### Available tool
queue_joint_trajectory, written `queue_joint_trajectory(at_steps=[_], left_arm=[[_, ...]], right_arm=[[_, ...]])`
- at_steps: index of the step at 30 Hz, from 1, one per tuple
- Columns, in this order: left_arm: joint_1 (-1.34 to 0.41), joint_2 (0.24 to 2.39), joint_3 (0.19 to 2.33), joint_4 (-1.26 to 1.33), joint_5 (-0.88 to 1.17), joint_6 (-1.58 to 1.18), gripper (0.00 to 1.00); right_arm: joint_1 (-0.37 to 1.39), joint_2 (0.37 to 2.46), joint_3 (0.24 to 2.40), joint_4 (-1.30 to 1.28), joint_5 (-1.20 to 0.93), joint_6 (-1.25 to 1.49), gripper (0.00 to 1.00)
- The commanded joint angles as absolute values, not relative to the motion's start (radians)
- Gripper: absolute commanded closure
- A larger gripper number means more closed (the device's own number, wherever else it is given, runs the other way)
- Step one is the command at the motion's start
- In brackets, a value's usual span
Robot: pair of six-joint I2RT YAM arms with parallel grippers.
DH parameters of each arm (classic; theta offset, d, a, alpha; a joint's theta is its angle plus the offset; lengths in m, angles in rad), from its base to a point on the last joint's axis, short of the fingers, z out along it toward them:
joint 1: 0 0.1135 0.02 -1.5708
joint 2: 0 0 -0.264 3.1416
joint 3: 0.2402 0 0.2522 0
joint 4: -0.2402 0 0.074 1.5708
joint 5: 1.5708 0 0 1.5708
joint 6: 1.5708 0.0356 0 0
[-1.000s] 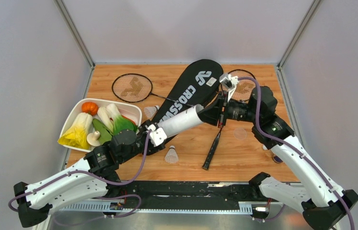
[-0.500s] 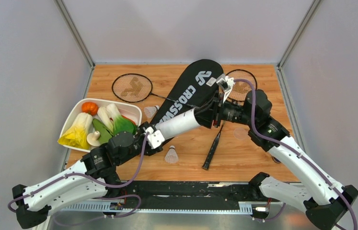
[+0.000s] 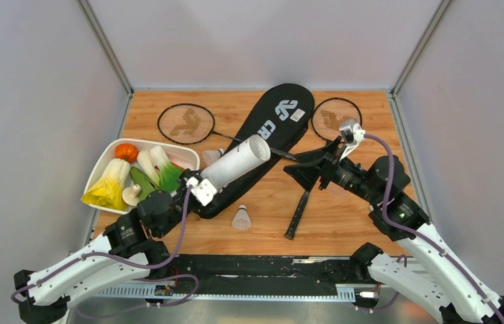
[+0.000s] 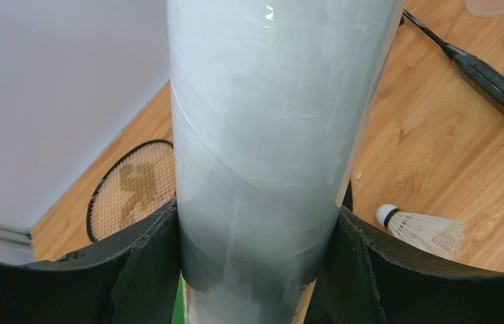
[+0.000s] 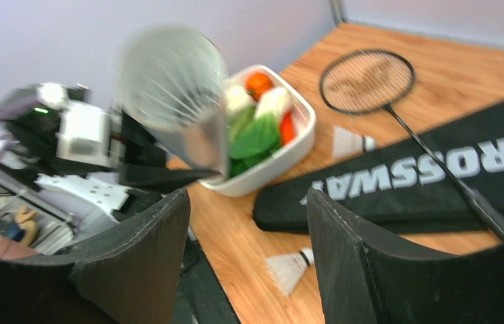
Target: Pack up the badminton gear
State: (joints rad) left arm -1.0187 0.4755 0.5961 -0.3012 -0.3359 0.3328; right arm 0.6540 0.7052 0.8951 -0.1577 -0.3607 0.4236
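My left gripper [image 3: 203,190] [image 4: 256,233] is shut on the lower end of the long white tube [image 3: 235,164] [image 4: 269,115], which slants up to the right above the black CROSSWAY bag [image 3: 277,120] [image 5: 438,169]. The tube's mouth [image 5: 168,74] is blurred, with white streaks inside. My right gripper [image 3: 301,170] [image 5: 247,197] hangs open and empty to the tube's right. One shuttlecock [image 3: 240,217] [image 4: 424,229] [image 5: 289,266] lies on the wood, another [image 3: 212,156] [image 5: 350,142] beside the bag. Two rackets show: one head [image 3: 185,123] [image 5: 367,81] at the back left, the other [image 3: 335,118] at the back right.
A white tray [image 3: 189,155] [image 5: 283,158] of toy vegetables stands at the left, close behind my left arm. The right racket's handle [image 3: 299,212] [image 4: 488,71] lies on the wood near the middle. A clear round lid [image 4: 485,5] rests beyond it.
My right gripper has drawn back to the right from the tube's mouth and gone from shut to open. My left arm has pulled the tube back leftward and tilted it steeper.
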Motion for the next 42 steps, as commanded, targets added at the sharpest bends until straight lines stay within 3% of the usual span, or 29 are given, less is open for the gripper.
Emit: queue_joint_trajectory(at_steps=[1,8,17,33,42], left_arm=[[-1.016,0.407,0.593,-0.198,-0.427,0.338,0.51],[-1.015,0.303,0.564,-0.146,-0.478,0.36,0.51],[-1.015,0.279,0.553,-0.123,-0.542,0.374,0.51],[-1.016,0.279,0.553,-0.128,-0.555,0.372,0.51],[-1.016,0.281,0.551,-0.132,-0.556,0.371,0.51]], right_arm=[[0.675,0.702,0.755,-0.093,-0.217,0.396,0.34],[0.961,0.812,0.609,0.012,0.14,0.25,0.33],[1.359,1.053,0.47,0.366,0.565,0.007,0.31],[1.44,1.477,0.513,0.515,0.592,-0.036,0.34],[1.439,1.61,0.566,0.574,0.665,-0.023,0.51]])
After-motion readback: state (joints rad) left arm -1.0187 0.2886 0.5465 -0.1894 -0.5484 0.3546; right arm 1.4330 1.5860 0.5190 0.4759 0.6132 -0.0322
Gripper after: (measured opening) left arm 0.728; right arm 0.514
